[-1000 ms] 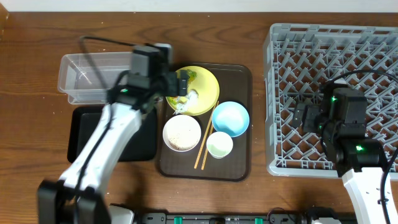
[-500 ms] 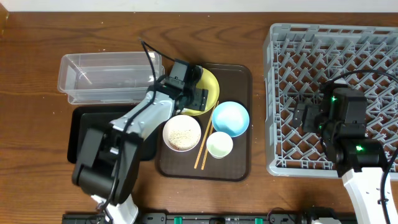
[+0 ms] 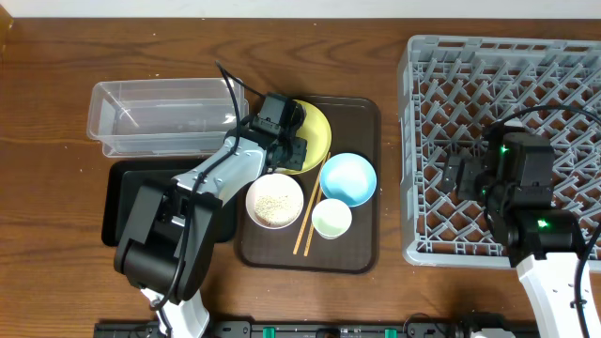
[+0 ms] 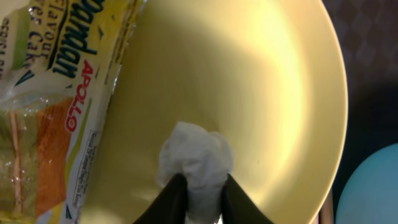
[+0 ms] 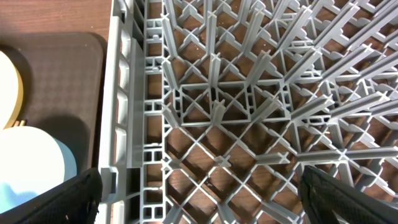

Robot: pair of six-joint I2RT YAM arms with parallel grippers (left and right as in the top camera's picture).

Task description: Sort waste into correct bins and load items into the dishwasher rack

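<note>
White paper is the load at this step: the left gripper (image 4: 198, 193) has its fingers pressed against both sides of the scrap (image 4: 196, 158), which shows against the plate (image 4: 261, 81) directly ahead of the fingertips. The hold takes only the near end of the scrap, so the paper may slip free during a lift; whether it has left the plate cannot be told. The wrapper (image 4: 56, 106) lies just beside the fingers on their left and could be dragged along if the gripper swings that way. A drop would likely land back on the plate or on the serving tray (image 3: 366, 122). The right gripper (image 5: 202, 193) hangs above the rack (image 5: 249, 93), fingers wide apart, holding nothing. Count: one scrap, one wrapper, one plate, one blue bowl (image 3: 348, 178), one white bowl (image 3: 249, 200) holding rice (image 3: 274, 199), one cup (image 3: 331, 218), two chopsticks (image 3: 306, 223), one clear tub (image 3: 160, 117), one black tray (image 3: 127, 202), one rack.
</note>
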